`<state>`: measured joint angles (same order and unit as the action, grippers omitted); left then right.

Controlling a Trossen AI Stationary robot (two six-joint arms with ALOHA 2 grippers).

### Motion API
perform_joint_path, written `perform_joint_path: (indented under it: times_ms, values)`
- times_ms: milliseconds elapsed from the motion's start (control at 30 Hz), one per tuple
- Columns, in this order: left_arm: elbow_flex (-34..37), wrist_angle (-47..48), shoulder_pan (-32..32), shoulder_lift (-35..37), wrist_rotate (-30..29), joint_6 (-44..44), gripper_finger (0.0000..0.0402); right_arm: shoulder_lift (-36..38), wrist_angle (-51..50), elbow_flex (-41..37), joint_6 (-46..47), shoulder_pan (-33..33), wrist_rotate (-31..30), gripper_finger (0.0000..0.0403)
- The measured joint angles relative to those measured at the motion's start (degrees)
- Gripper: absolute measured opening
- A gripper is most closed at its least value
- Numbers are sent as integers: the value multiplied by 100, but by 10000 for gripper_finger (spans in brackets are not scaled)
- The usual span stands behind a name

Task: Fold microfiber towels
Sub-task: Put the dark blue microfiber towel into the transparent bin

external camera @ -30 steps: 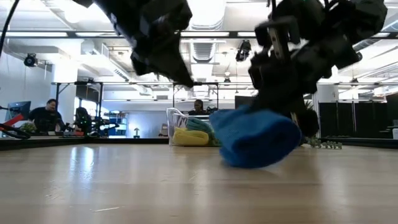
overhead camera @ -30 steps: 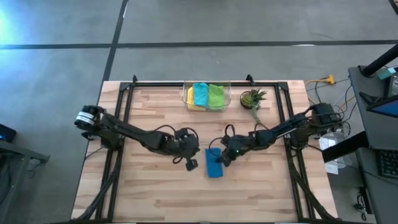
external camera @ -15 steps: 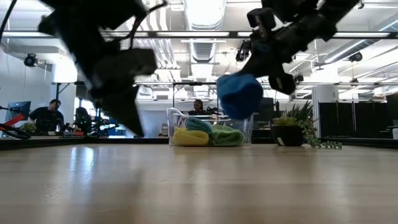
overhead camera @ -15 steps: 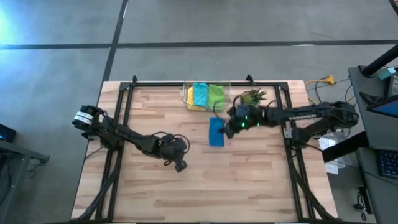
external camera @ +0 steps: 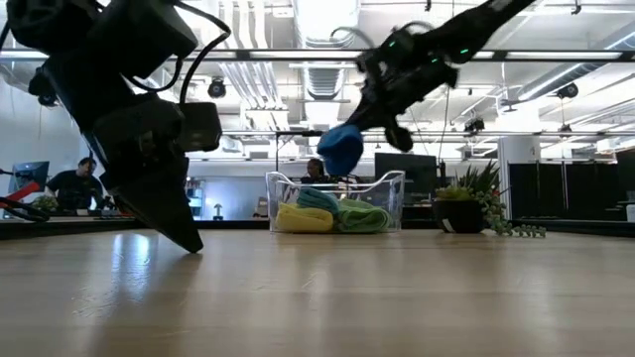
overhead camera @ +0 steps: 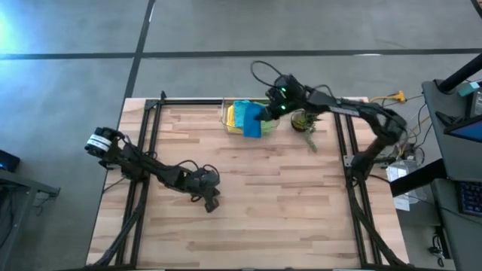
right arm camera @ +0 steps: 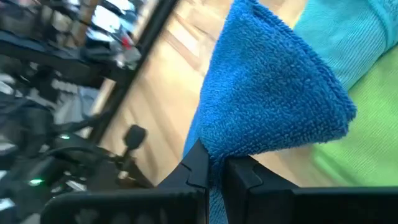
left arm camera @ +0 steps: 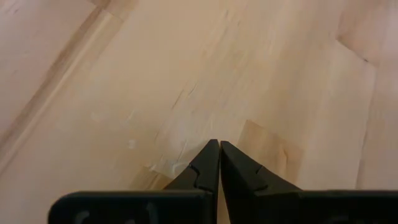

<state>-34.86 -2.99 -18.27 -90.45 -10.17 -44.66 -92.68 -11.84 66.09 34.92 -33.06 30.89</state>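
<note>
**Inspector:** Right end effector (overhead camera: pixel 263 113), state and position?

**Assistant:** Clamped on the folded blue microfiber towel (overhead camera: pixel 251 119). In the right wrist view the two dark fingers (right arm camera: pixel 198 163) pinch a gathered edge of the cloth (right arm camera: pixel 267 99), and the rest bulges out beyond the tips. The arm is stretched to the far edge of the pale wooden worktop (overhead camera: pixel 248 196), with the end effector raised clear of the surface. In the low view the towel (external camera: pixel 341 149) hangs as a rounded bundle just below it.

**Inspector:** What lies beneath that end effector?

**Assistant:** A clear, open-topped plastic bin (overhead camera: pixel 226 114). The blue towel hangs above it, over its rim. Inside, below the end effector, are a yellow towel (external camera: pixel 303 218), a teal towel (external camera: pixel 319 198) and a lime green towel (external camera: pixel 363 216), bunched together. A small green potted plant (overhead camera: pixel 304 120) stands just beside the bin, on the side toward the right arm's base.

**Inspector:** Left end effector (overhead camera: pixel 211 202)?

**Assistant:** Fingers (left arm camera: pixel 208 162) pressed together, nothing between them. It is low over the bare worktop near its middle, well apart from the bin and the right end effector; only wood grain lies ahead of it.
</note>
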Motion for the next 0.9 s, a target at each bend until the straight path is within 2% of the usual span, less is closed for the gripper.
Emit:
perform_joint_path:
  times_ms: [233, 400, 733, 900]
  values:
    - [293, -8, 146, 261, 23, -2, 0, -1388, -1831, 1839, -1329, -292, 110, 13]
    - [318, 20, 181, 290, 10, -6, 0, -1771, -2027, 2542, -1556, -474, 112, 13]
    - [329, 44, 211, 301, -47, -7, 0, -1864, -2536, 2563, -1780, -664, -7, 13]
    - [332, 44, 212, 301, -95, -7, 0, -1869, -2536, 2541, -1775, -632, -270, 13]
